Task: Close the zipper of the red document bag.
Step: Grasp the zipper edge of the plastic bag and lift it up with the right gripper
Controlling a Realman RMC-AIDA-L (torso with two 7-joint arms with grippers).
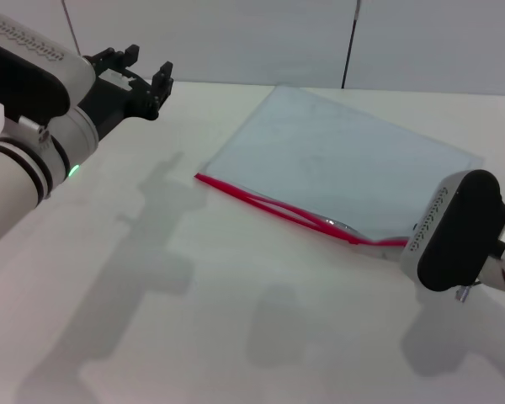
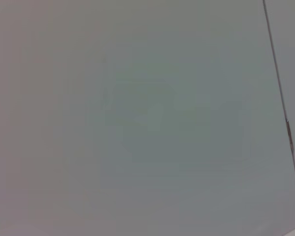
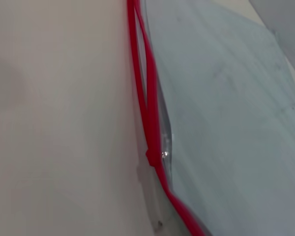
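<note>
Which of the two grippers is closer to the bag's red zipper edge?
The right gripper, sitting at the end of the zipper on the red document bag. The left gripper is raised well off to the bag's far-left side.

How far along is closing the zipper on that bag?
Barely started. The zipper on the bag gapes open along most of its length. The right gripper hovers at the zipper's near end; the left gripper hangs away, open. Most of the zip remains.
</note>
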